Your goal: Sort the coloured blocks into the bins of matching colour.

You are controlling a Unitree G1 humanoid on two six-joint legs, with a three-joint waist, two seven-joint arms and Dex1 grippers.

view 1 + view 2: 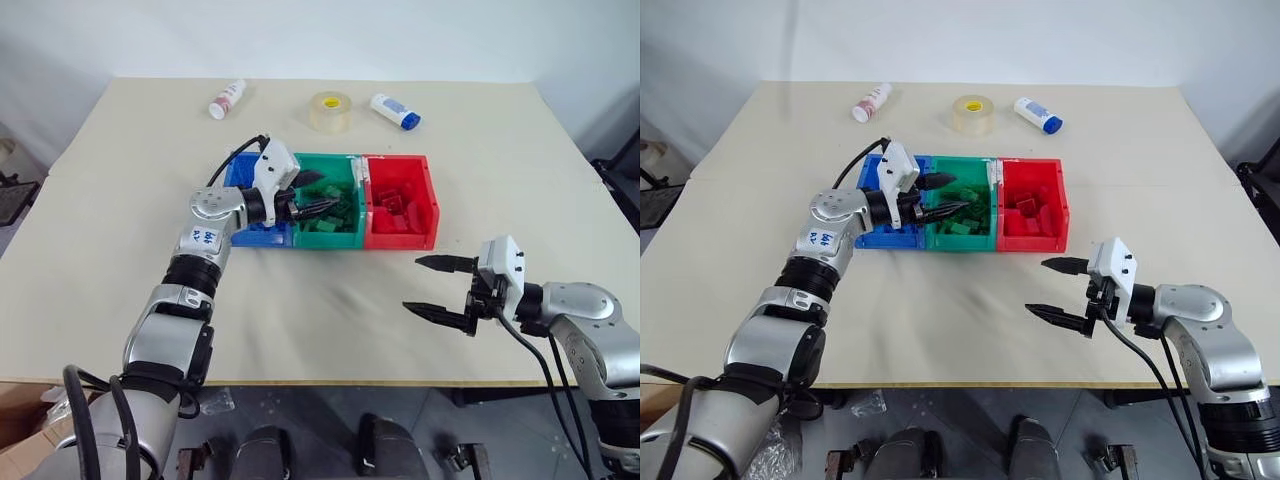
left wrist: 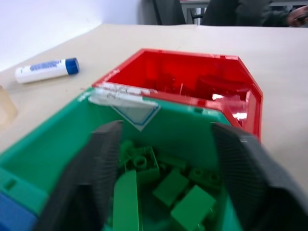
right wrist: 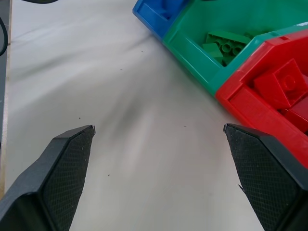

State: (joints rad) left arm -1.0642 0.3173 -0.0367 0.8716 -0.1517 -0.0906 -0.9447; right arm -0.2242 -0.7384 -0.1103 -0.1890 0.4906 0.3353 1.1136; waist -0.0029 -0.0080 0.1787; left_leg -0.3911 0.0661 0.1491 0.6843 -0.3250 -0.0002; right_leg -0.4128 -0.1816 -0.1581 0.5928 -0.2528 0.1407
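Observation:
The three joined bins stand mid-table: blue (image 1: 262, 237), green (image 1: 325, 240), red (image 1: 397, 241). Several green blocks (image 2: 185, 199) lie in the green bin, among them a longer green brick (image 2: 126, 202). Red blocks (image 3: 281, 84) lie in the red bin. My left gripper (image 1: 952, 196) hovers over the green bin's left part, pointing level toward the red bin. It is open, with nothing between its fingers (image 2: 103, 163). My right gripper (image 1: 412, 285) is open and empty above bare table, in front of the red bin and a little to its right.
At the table's far side lie a clear tape roll (image 1: 330, 112), a white bottle with a pink label (image 1: 227, 99) and a white tube with a blue cap (image 1: 395, 110). Bare tabletop (image 1: 330, 320) stretches in front of the bins to the near edge.

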